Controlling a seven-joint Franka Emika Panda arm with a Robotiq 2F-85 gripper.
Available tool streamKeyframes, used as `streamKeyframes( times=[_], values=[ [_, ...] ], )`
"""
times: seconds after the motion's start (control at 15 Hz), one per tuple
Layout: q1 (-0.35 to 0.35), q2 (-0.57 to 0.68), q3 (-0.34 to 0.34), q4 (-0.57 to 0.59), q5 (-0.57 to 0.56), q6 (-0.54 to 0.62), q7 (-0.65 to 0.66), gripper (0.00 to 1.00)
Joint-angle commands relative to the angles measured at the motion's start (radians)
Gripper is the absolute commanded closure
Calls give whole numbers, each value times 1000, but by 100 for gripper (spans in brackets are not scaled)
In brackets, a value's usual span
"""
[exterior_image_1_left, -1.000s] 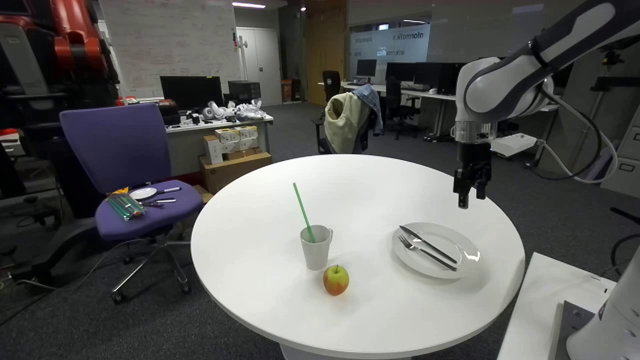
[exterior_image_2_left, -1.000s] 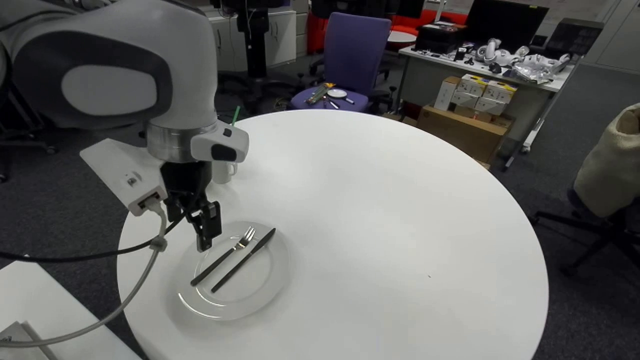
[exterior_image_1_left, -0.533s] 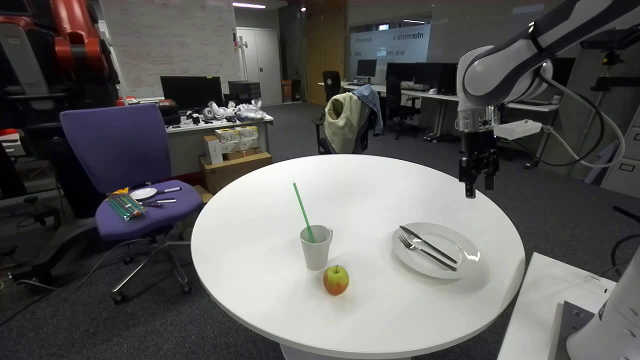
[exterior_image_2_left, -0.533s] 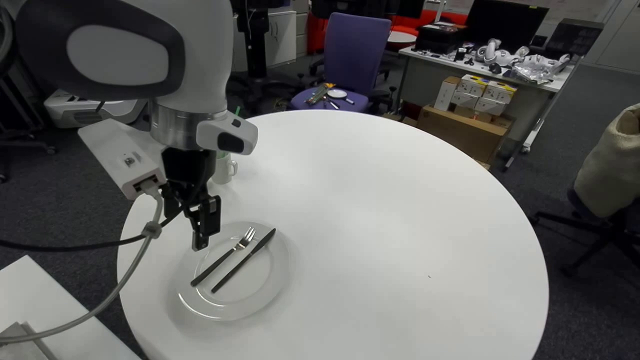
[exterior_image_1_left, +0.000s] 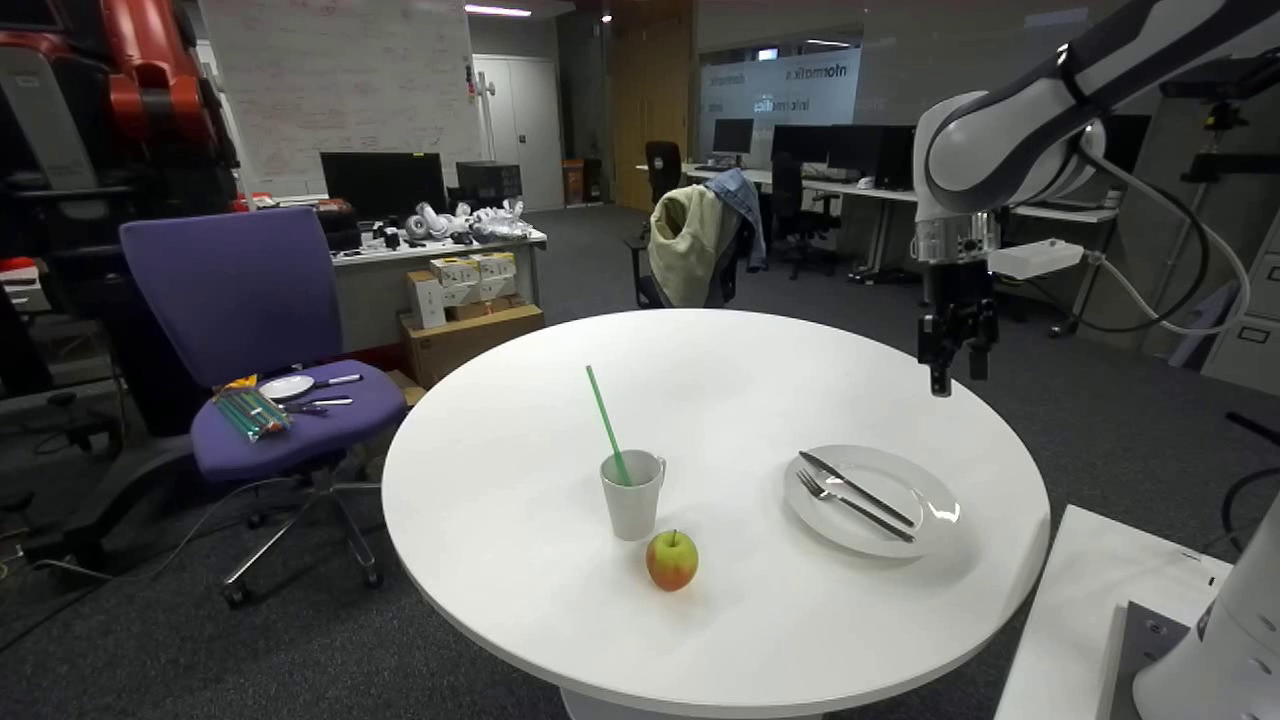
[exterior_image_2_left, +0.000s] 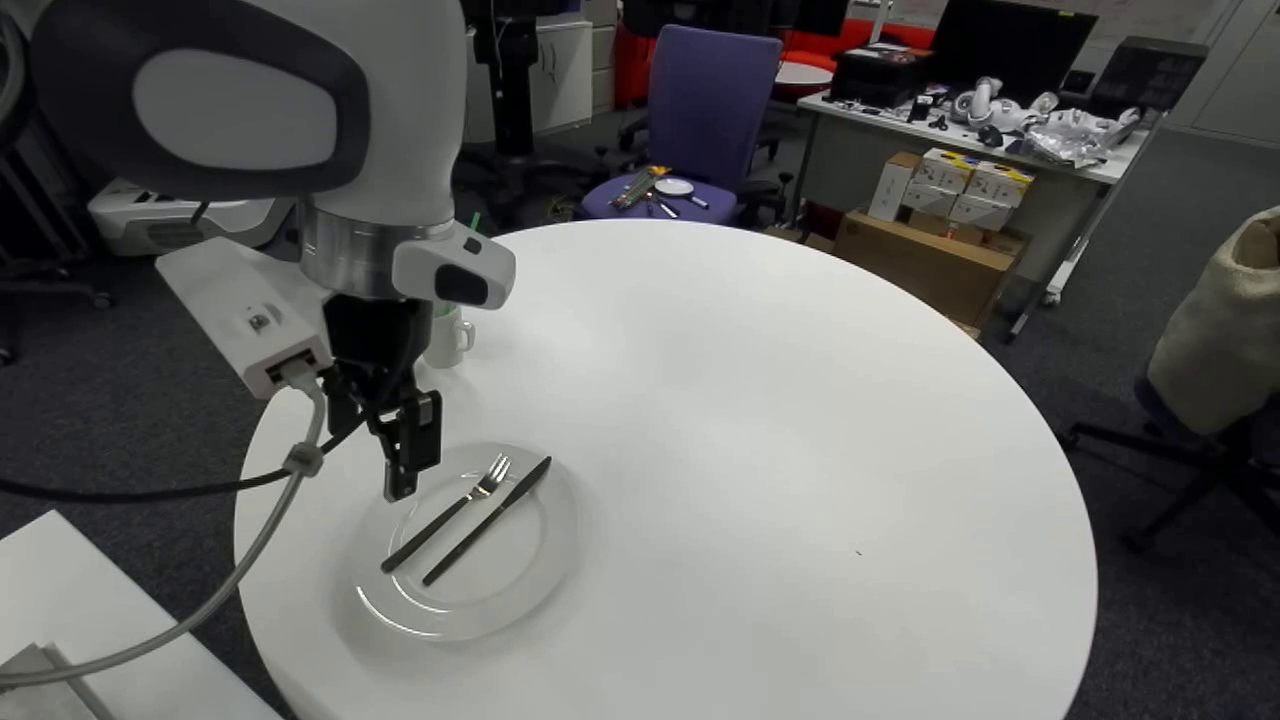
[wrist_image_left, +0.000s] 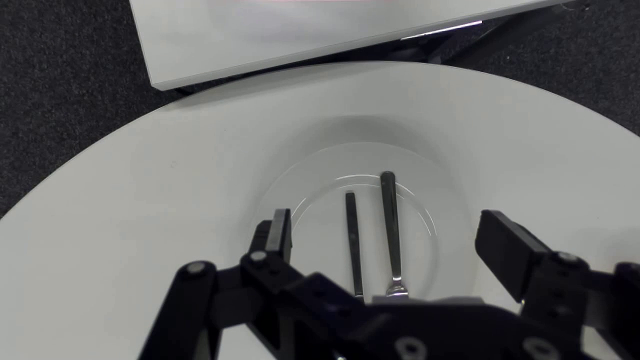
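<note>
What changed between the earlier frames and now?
In an exterior view, the gripper has risen slightly and shifted a little toward the picture's right, then held still, its jaws open; nothing was grasped or released. The fork, knife, plate, mug, straw and apple stayed as they were.

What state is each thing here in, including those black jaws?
Jaws: wide open, holding nothing
Plate: right side up on the table
Fork: lying on the plate
Knife: on the plate, apart from the fork
Mug: upright; can't tell if filled
Straw: leaning in the mug
Apple: stem up, no bite visible
Purple chair: upright
Ceiling light: lit
</note>
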Motion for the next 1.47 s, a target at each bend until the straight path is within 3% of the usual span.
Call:
streamKeyframes(
  times=[0.0, 0.27, 0.47, 0.73, 1.07, 1.4],
  values=[
    [-5, 0, 5, 1, 2, -2, -2, 0],
    [3, 86, 11, 16, 17, 96, 33, 0],
    [13, 235, 24, 46, 16, 230, 83, 0],
    [21, 450, 43, 111, 27, 315, 148, 0],
    [22, 609, 47, 221, 32, 273, 187, 0],
    [19, 649, 34, 248, 18, 306, 195, 0]
  ],
)
